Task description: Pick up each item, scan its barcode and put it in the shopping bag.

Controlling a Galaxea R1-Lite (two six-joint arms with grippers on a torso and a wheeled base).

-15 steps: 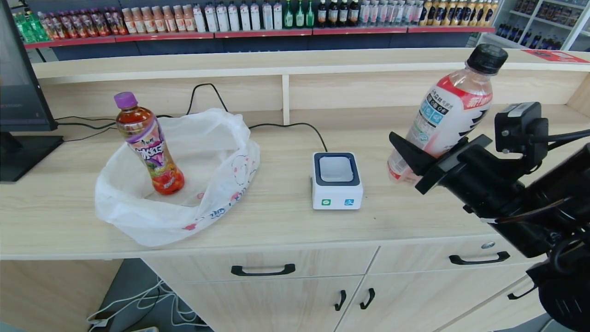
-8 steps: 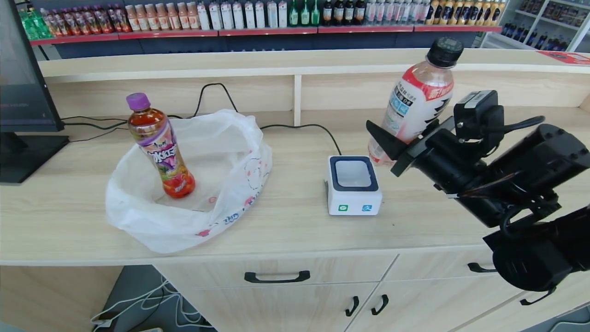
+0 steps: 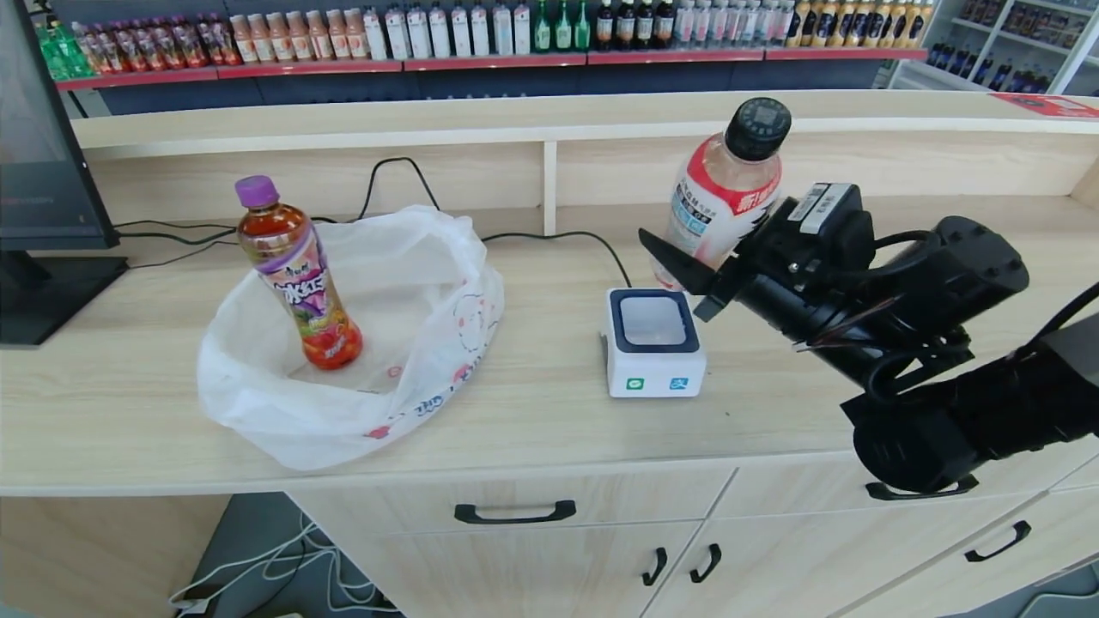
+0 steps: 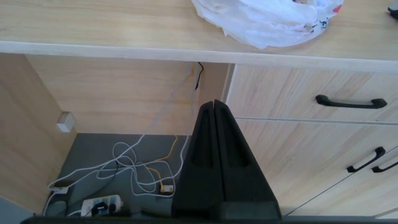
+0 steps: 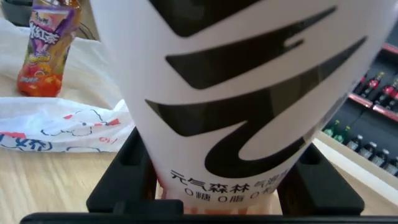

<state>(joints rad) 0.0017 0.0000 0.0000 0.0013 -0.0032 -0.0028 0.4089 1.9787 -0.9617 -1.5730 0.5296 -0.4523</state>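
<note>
the right gripper (image 3: 697, 273) is clamped around the lower body of the pale pink drink bottle (image 3: 725, 197), holding it off the counter (image 3: 532, 412) with its black cap leaning up and away. the bottle hangs just behind and to the right of the scanner (image 3: 654, 342), probably so that its label can be brought over the scanner's glass window; i cannot tell where the barcode sits on the wrap. the shopping bag (image 3: 258, 412) lies open to the left, well apart from the scanner, its mouth spread wide, and a tea bottle with a purple cap (image 3: 298, 275) stands upright inside it. the left gripper (image 4: 214, 124) has its fingers pressed together with nothing between them, parked low in front of the cabinet, below the counter edge. the counter is light wood with a raised back ledge, a monitor (image 3: 43, 172) at its far left, drawers (image 3: 506, 513) beneath, and store shelves of drinks (image 3: 515, 34) behind.
</note>
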